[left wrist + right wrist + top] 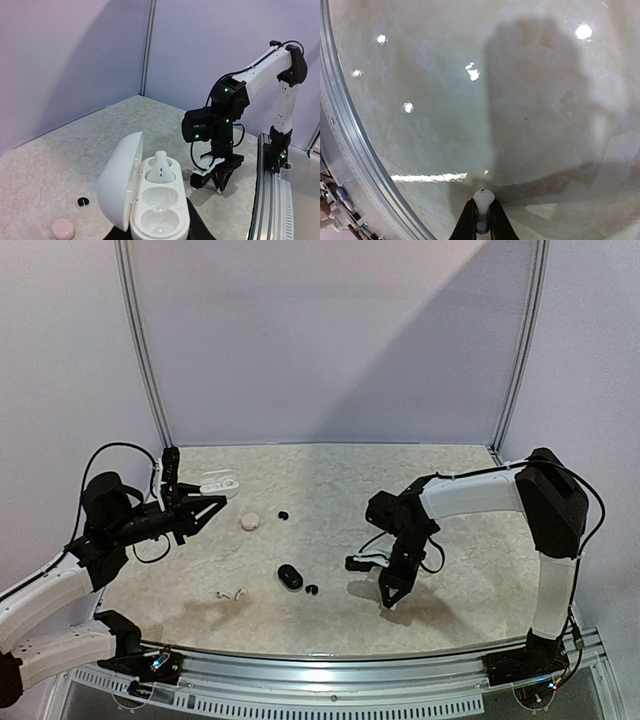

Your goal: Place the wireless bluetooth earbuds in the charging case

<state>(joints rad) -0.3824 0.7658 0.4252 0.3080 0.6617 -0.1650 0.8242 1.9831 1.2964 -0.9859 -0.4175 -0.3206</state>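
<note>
Pickup step in hand: white earbud (pixel 483 196) pinched between jaws of right gripper (pixel 481 210), low over table (pixel 470 100). Open charging case (pixel 150 200) clamped at its base by left gripper (pixel 208 500), at left of table. Second earbud (pixel 160 167) seated in far socket; near socket (pixel 159 220) empty. Next move, as judged: pinched bud to be carried across, aligned over near socket, pressed in, released.
</note>
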